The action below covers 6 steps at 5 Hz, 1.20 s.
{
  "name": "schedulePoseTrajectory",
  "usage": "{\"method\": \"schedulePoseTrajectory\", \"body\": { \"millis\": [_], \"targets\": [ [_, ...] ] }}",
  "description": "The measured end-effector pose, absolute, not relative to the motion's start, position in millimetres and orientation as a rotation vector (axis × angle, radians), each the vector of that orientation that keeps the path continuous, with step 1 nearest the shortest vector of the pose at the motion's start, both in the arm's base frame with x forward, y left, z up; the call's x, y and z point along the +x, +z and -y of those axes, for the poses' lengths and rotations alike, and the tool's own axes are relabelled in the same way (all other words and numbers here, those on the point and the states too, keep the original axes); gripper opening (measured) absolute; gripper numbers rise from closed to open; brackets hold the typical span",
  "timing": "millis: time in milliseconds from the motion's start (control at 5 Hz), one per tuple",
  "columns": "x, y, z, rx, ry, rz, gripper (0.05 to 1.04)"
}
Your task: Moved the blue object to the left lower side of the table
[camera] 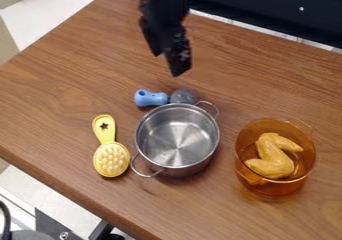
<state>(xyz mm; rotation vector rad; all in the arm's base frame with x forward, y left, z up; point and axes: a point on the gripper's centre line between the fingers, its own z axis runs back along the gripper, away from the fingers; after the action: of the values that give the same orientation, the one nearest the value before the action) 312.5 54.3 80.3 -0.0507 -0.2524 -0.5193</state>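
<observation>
The black gripper (178,68) hangs over the upper middle of the table, pointing down, above and behind the blue object. Whether it is open or shut cannot be made out. The blue object (151,98) lies on the wooden table (73,69), just behind the metal pot; a grey rounded part (182,96) adjoins its right end. A gap separates the gripper from it.
A steel pot (177,136) with two wire handles stands at the centre. Left of it lies a yellow brush (110,151). On the right, an amber transparent pot (275,156) holds a toy chicken wing (274,155). The table's left edge runs diagonally.
</observation>
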Motion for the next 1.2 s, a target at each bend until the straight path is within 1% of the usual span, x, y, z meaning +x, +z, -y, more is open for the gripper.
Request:
{"method": "schedulePoseTrajectory", "body": {
  "millis": [200,400,600,800,1000,1200],
  "targets": [
    [309.5,70.0,-66.7,-0.047,-0.662,0.197,0.999],
    [308.6,64.2,-73.7,-0.021,-0.782,0.230,0.999],
    [304.0,56.7,-78.3,-0.035,-0.819,0.224,0.999],
    [304.5,59.5,-86.2,-0.083,-0.885,0.240,0.999],
    [306.0,56.6,-92.1,-0.105,-0.906,0.210,0.999],
    [308.5,57.1,-96.7,-0.088,-0.914,0.233,0.999]
  ]
}}
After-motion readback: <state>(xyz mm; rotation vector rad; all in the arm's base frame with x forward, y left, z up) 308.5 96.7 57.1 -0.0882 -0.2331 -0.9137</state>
